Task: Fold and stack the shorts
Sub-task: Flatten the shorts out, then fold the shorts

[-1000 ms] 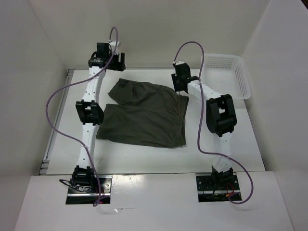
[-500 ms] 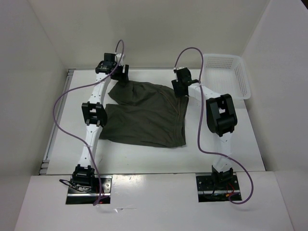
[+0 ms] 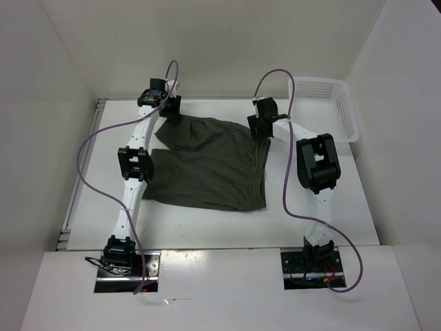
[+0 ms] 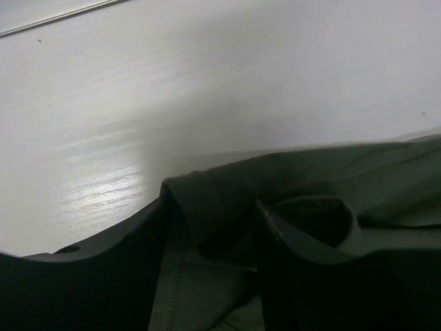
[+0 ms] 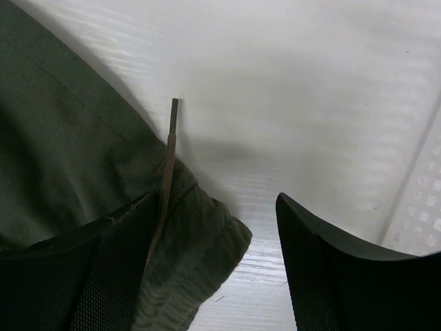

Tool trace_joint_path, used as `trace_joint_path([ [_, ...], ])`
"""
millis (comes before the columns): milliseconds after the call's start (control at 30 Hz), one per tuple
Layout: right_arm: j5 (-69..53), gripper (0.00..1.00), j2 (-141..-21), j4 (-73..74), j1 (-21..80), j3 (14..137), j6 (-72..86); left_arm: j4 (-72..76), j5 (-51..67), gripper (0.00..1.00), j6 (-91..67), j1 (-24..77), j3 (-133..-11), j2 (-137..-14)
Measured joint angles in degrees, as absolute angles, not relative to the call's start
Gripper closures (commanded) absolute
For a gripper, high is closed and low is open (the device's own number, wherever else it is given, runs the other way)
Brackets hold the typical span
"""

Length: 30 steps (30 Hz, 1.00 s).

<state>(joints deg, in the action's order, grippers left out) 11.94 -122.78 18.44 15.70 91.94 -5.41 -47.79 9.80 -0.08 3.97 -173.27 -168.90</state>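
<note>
Left gripper (image 4: pixel 212 207) sits at the far-left leg hem, jaws either side of a raised fold of cloth. They do not bite on it yet. Right gripper (image 5: pixel 213 207) hovers over the far waistband corner, jaws apart, nothing held.

White tabletop (image 3: pixel 207 224): dark olive-green soft cloth shorts (image 3: pixel 207 169) lie spread flat mid-table, waistband to the right, legs to the left.

White plastic mesh basket (image 3: pixel 324 103) stands far right, apart from the cloth.

Thin olive-brown drawstring (image 5: pixel 169 152) runs just beside the right gripper's left finger.

Judgement: the step looks like gripping the far edge to fold it toward the near edge. Each pinch should take both layers. The right jaws want the corner centred between them, not the string alone. Lift both ends evenly.
</note>
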Motion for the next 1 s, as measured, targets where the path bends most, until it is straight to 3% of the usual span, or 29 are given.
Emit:
trace_joint_path([
  [333,4.75,0.26,-122.91,19.62,15.35,90.98,-5.89,-48.56,10.79,1.00,-0.19,4.34,-173.29,-168.99],
  [500,2.85,0.36,-122.85,20.16,15.25,89.45,-6.28,-49.36,10.72,1.00,-0.19,4.45,-175.52,-170.10],
  [533,2.57,0.52,-122.83,20.23,15.22,89.45,-6.42,-49.69,10.72,1.00,-0.19,4.45,-176.29,-170.47],
  [600,2.13,0.77,-122.83,20.53,15.11,89.45,-6.63,-50.17,10.70,1.00,-0.19,4.45,-177.14,-170.84],
  [633,1.85,0.95,-122.80,20.60,15.11,89.45,-6.81,-50.35,10.70,1.00,-0.19,4.45,-177.36,-170.95],
  [667,1.58,1.00,-122.72,20.62,15.11,89.45,-6.79,-50.54,10.70,1.00,-0.19,4.45,-177.51,-170.98],
  [1000,7.18,1.00,-122.37,22.33,14.94,94.87,-8.91,-50.96,8.75,1.00,-0.21,4.95,-177.49,-168.35],
])
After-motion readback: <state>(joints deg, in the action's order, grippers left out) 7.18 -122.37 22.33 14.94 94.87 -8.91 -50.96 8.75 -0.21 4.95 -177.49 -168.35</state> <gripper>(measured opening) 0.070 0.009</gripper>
